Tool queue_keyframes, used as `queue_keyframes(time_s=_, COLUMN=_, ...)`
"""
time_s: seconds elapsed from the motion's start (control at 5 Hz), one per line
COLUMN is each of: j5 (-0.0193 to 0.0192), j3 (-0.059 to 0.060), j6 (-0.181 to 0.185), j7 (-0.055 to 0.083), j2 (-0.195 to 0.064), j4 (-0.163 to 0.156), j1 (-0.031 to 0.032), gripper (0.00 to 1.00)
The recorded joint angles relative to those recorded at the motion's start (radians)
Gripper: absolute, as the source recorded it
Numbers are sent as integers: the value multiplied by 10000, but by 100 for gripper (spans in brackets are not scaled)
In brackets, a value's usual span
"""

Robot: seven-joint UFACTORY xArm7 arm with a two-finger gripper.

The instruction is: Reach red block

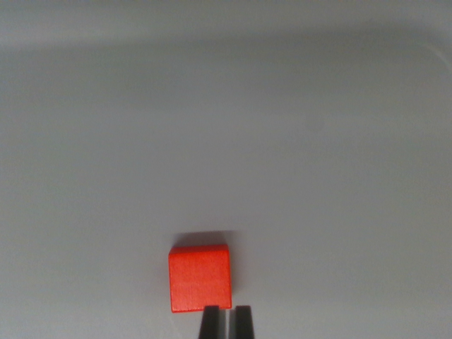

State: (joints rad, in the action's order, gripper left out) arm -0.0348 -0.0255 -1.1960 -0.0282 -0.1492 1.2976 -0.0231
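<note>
The hand (225, 323) enters the wrist view at six o'clock, right at the bottom edge. Only the two dark fingertips (209, 323) show, standing side by side with a thin pale slit between them, so the hand reads as clenched, with nothing held between the tips.

Just above the fingertips, toward eleven o'clock from them, sits the red block (200, 277). Its lower right corner lies right beside the tips, and whether they touch it cannot be told. The block lies flat, its top face squarely to the camera, and a soft dark shadow runs along its twelve o'clock edge.

Around the block the pale grey worktop (226, 141) spreads out bare in every direction. Toward twelve o'clock, near the top edge, a dim band darkens its surface.
</note>
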Motion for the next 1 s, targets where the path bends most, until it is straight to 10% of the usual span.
queue_keyframes(time_s=1.0, j5=36, j3=19, j6=1413, j7=36, j2=-499, j4=-1000, j1=58, gripper=0)
